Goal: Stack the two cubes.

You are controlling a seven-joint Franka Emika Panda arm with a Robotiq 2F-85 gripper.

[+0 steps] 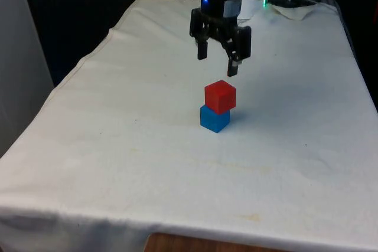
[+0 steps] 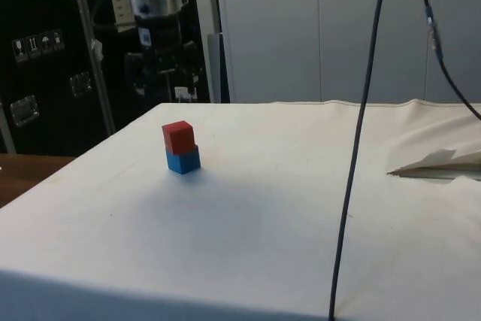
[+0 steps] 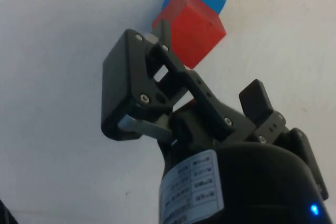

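White cloth covers the whole table (image 1: 118, 163), smooth apart from a few creases. Near the middle of the surface, a small red cube (image 1: 220, 96) sits on top of a small blue cube (image 1: 214, 118), turned slightly so its corners overhang. Directly above the pair hangs the black two-finger gripper (image 1: 218, 64), its fingers spread apart and holding nothing, clear of the red cube. A thin black cable (image 2: 359, 148) hangs down across the side view, and crumpled white cloth (image 2: 440, 163) lies toward the surface's far edge there.
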